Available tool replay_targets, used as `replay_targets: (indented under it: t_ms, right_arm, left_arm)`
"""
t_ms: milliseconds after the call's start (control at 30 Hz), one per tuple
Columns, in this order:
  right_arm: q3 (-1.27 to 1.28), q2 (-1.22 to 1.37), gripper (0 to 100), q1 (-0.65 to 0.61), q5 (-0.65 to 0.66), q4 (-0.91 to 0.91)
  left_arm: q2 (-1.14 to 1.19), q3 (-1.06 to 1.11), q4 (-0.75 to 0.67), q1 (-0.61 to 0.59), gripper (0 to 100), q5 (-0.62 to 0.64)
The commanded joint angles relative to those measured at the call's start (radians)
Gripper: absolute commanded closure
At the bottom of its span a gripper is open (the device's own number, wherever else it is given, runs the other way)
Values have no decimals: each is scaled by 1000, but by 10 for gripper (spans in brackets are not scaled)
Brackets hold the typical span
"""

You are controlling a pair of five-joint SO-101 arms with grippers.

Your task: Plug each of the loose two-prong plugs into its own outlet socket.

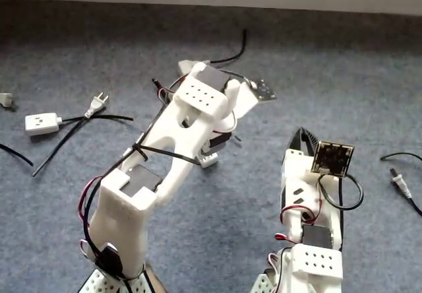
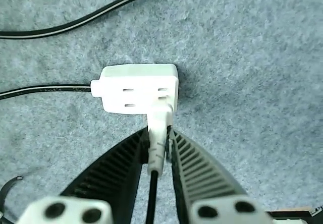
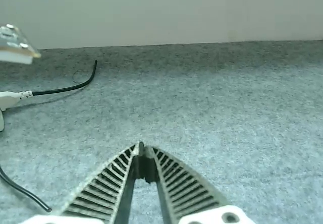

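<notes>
In the left wrist view my left gripper (image 2: 159, 133) is shut on a white two-prong plug (image 2: 160, 114) with a black cord. The plug's front end meets a socket face of a white outlet block (image 2: 136, 85) lying on the carpet; its prongs are hidden. In the high view a second white outlet block (image 1: 41, 123) lies at the far left with a loose plug (image 1: 97, 103) beside it. Another loose plug (image 1: 400, 182) lies at the far right. My right gripper (image 3: 142, 153) hovers low over bare carpet, shut with nothing in it, and its black fingers (image 1: 302, 138) point away from me.
Grey carpet (image 1: 330, 75) covers the floor up to a pale wall. Black cords run across it: a black cord (image 2: 81, 18) beyond the outlet block, a cord (image 3: 65, 87) ahead of the right gripper. A small white piece (image 1: 5, 99) lies at the far left edge.
</notes>
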Motion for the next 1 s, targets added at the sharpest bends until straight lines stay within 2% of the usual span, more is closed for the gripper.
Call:
replay_targets:
  t_ms: [0, 433, 533, 800, 967]
  right_arm:
    - [117, -5, 991, -10, 14, -1]
    - [117, -5, 991, -10, 14, -1]
    - [117, -5, 991, -10, 14, -1]
    - [119, -7, 991, -10, 14, -1]
    - [119, -7, 991, -10, 14, -1]
  left_arm:
    - [-4, 1, -49, 24, 993, 12]
    - [-2, 4, -49, 28, 993, 12]
    - [-2, 59, -61, 36, 993, 9]
    - [-2, 297, -276, 39, 993, 11]
    - [-4, 328, -290, 47, 992, 11]
